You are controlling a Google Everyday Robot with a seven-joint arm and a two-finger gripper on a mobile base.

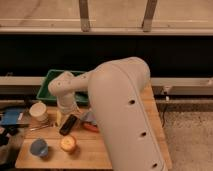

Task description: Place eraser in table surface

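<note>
The eraser (68,125) is a small black oblong block, tilted, at the left middle of the light wooden table surface (95,152). My gripper (67,114) hangs from the white wrist right above the eraser's upper end. I cannot tell whether it touches or holds the eraser. My big white arm covers the middle and right of the table.
A green tray (50,84) stands at the table's back left. A white cup (38,111), a blue cup (39,147) and an orange-yellow apple (68,144) sit near the eraser. A blue-grey sponge (11,118) lies off the left edge. A red object (90,126) lies under my arm.
</note>
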